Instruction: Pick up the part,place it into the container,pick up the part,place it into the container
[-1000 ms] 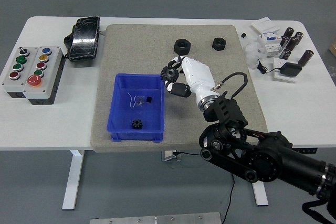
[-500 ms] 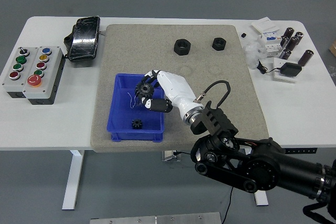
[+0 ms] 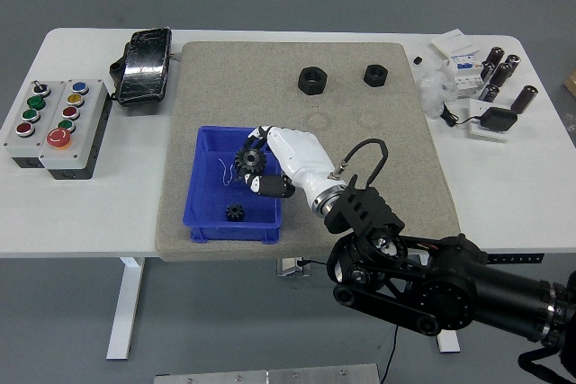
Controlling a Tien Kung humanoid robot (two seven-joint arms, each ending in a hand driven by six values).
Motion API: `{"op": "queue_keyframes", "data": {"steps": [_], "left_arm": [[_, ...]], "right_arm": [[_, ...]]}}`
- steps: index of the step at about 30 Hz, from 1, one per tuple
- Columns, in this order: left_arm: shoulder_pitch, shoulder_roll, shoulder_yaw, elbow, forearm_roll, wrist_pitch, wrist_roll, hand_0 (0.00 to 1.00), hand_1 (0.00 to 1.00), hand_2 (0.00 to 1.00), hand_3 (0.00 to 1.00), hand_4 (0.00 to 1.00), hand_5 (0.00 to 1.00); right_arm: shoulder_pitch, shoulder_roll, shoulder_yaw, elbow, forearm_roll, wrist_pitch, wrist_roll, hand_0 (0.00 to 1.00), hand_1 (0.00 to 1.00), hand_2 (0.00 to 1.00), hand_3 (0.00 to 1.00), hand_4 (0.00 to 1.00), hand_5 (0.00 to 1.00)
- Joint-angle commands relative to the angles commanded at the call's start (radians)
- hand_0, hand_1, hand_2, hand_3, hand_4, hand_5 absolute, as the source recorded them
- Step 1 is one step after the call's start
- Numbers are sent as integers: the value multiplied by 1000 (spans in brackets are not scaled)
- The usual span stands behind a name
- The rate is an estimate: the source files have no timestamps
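Observation:
My right hand [image 3: 256, 166], white with black fingertips, reaches over the right part of the blue container [image 3: 205, 222] and is shut on a black gear part [image 3: 250, 160], held above the container's inside. A second small black gear [image 3: 236, 213] lies on the container floor near its front wall. On the grey mat [image 3: 387, 132] farther back lie two black hex nuts [image 3: 312, 79] [image 3: 374, 74]. The left hand is out of sight.
A button box [image 3: 54, 123] stands at the left, a black pouch [image 3: 142, 66] at the back left. Small cylinders [image 3: 498, 69], white boxes and a black adapter [image 3: 495, 120] crowd the back right. My black arm [image 3: 432, 281] fills the lower right.
My right hand carried the gear from beside the left hex nut leftward and toward me, over the blue container, then settled slightly lower. Both hex nuts now show fully.

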Motion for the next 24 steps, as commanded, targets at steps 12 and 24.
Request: {"op": "queue_keyframes", "data": {"steps": [12, 24], "left_arm": [[0, 1, 2, 0, -1, -1, -1, 632, 552, 527, 592, 645, 342], [4, -1, 8, 0, -8, 0, -3, 632, 552, 528, 590, 648, 347]], "right_arm": [[-4, 2, 5, 2, 6, -3, 4, 534, 652, 716, 708, 827, 280], [-101, -41, 246, -35, 157, -178, 176, 516, 629, 692, 676, 795, 296]]}}
